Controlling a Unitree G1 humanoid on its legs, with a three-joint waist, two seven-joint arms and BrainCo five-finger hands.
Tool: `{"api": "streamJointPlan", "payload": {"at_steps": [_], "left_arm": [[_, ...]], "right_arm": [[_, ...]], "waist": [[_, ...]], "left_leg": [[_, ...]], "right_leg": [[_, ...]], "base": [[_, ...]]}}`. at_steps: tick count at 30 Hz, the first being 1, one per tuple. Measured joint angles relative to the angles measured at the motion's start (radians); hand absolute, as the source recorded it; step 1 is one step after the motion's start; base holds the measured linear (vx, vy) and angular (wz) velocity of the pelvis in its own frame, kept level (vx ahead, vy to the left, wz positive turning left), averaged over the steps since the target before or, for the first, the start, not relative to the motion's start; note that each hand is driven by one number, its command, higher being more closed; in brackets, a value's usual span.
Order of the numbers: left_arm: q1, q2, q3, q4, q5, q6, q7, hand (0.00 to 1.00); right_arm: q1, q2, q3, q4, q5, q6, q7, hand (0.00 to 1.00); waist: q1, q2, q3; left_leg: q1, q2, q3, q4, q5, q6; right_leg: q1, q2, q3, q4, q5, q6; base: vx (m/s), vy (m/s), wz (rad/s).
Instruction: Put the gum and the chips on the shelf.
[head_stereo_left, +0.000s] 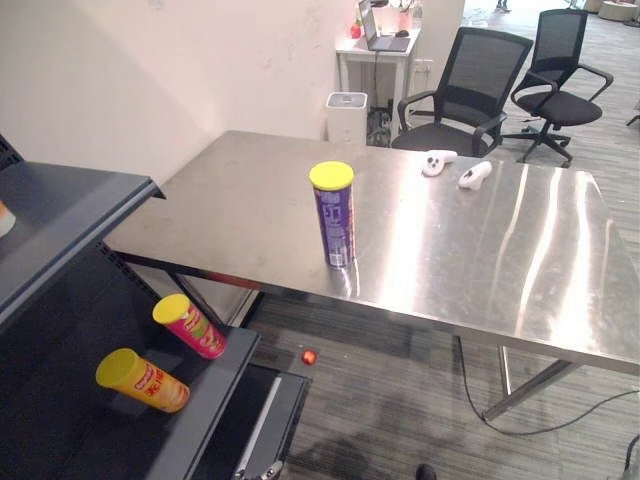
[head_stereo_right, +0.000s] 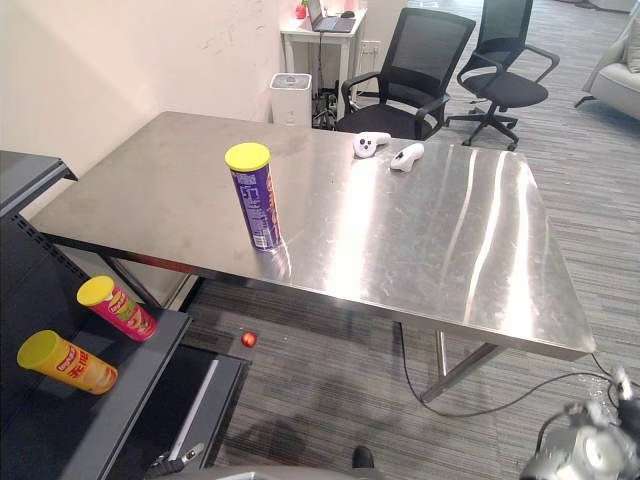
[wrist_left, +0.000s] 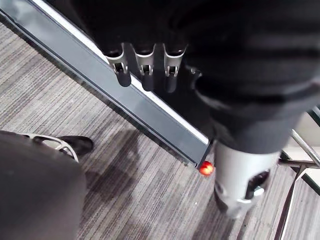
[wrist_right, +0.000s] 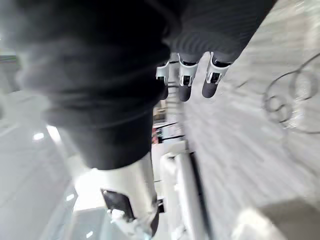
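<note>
Silver dark-tipped fingers (wrist_left: 145, 75), dark ribbed cover (wrist_left: 250, 75)

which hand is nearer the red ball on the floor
Left. Left hand hangs by the shelf edge near the red ball; right hand is far across, beyond the table leg.

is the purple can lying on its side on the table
No, the purple can stands upright on the table, near its front edge.
</note>
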Motion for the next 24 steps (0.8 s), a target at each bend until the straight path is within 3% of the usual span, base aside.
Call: {"api": "streamJointPlan", "payload": {"at_steps": [4,10,18,24], "left_arm": [[-0.008,0.006,-0.022,-0.006,0.005,0.000,0.002,0.00],[-0.013,0.012,-0.039,-0.032,0.031,-0.001,-0.003,0.00],[-0.014,0.026,-0.094,-0.045,0.041,-0.001,-0.009,0.00],[-0.017,0.032,-0.129,-0.054,0.040,-0.003,-0.013,0.00]], "right_arm": [[-0.040,0.002,0.088,-0.138,-0.103,-0.021,-0.005,0.00],[-0.051,0.001,0.195,-0.317,-0.186,-0.043,0.085,0.00],[-0.038,-0.031,0.397,-0.339,-0.171,-0.060,0.240,0.00],[-0.024,-0.061,0.551,-0.328,-0.095,-0.060,0.354,0.00]], "waist": [[-0.001,-0.012,-0.008],[0.000,-0.033,-0.008],[-0.001,-0.038,-0.002],[0.006,-0.030,0.018]], "left_leg": [[-0.018,-0.004,-0.016,0.000,0.000,0.001],[-0.034,-0.006,-0.052,0.002,0.000,0.001],[-0.068,-0.007,-0.091,0.027,0.000,0.002],[-0.086,-0.003,-0.111,0.046,0.001,0.002]], "right_leg": [[-0.015,-0.002,-0.004,0.000,0.000,0.000],[-0.015,-0.005,-0.026,0.000,0.000,0.000],[-0.018,-0.012,-0.060,0.000,0.000,0.000],[-0.025,-0.012,-0.078,0.018,-0.005,-0.001]], "base": [[0.01,-0.013,0.04],[0.00,-0.027,0.13],[-0.03,-0.031,0.12],[-0.04,-0.027,0.08]]}}
